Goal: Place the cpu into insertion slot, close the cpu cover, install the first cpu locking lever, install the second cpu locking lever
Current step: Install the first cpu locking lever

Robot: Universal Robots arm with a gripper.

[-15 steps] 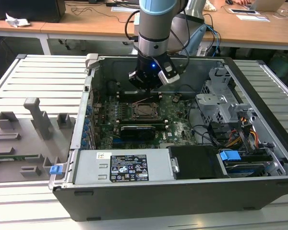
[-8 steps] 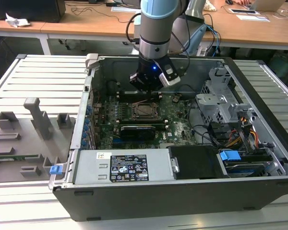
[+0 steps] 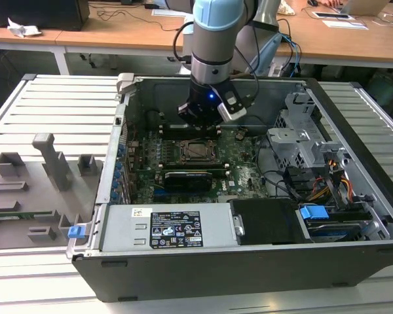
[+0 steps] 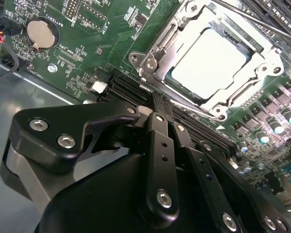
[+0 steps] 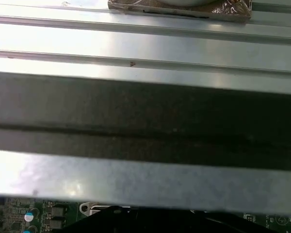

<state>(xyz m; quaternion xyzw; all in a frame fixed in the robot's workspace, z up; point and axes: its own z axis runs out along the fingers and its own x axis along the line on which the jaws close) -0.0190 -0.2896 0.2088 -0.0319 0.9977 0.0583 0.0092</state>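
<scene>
Shut hand [image 4: 157,104] beside covered cpu [image 4: 211,63]

Open computer case [image 3: 354,216], blue clip [image 3: 314,212], coin battery [image 4: 40,34].

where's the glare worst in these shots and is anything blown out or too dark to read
In the second wrist view the cpu top is washed out to near white inside the cpu cover, while the gripper reads as dark black bulk in the foreground; in the first wrist view bright reflections streak the metal rails, with a dark band between; in the exterior view lighting is even, the case interior dimmer.
</scene>
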